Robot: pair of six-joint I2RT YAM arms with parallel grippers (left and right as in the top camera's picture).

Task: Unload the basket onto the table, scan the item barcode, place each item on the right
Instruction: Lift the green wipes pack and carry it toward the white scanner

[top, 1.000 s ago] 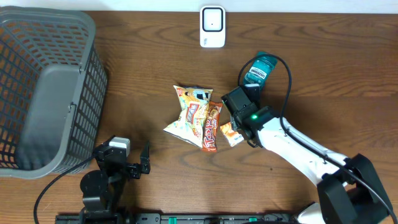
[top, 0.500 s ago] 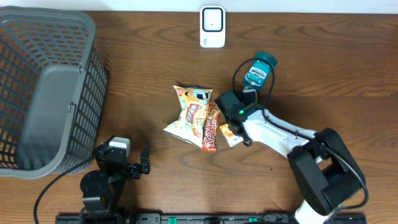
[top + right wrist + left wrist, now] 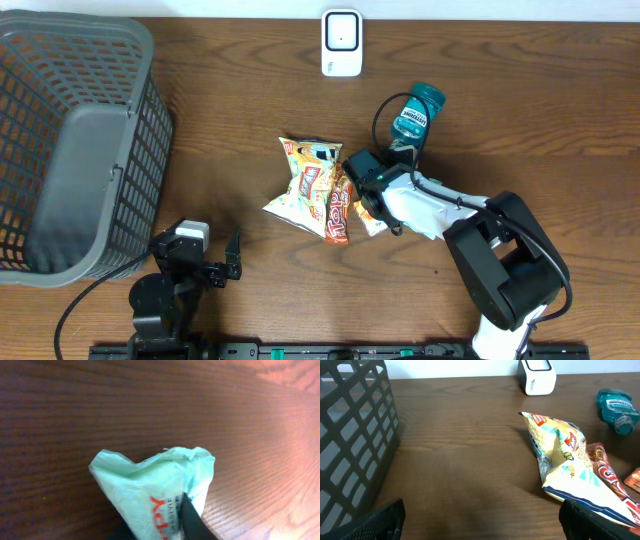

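Note:
Three snacks lie mid-table: a yellow-and-white chip bag (image 3: 305,180) (image 3: 560,455), a red-brown bar (image 3: 341,208) (image 3: 605,467) and a small orange packet (image 3: 374,218). My right gripper (image 3: 360,197) (image 3: 160,527) sits at the right edge of this pile. In the right wrist view it is shut on the crumpled end of a pale snack packet (image 3: 150,477) with red lettering; which packet of the pile this is I cannot tell. The white scanner (image 3: 342,42) (image 3: 536,375) stands at the table's far edge. My left gripper (image 3: 222,268) (image 3: 480,525) is open near the front edge, holding nothing.
A large grey mesh basket (image 3: 60,130) (image 3: 350,435) fills the left side. A teal mouthwash bottle (image 3: 415,112) (image 3: 616,410) lies on its side behind the right arm, whose cable loops beside it. Bare wood lies between the basket and the snacks.
My right gripper came down, away from the bottle, onto the snack pile and shut on a packet end. The left arm has not moved.

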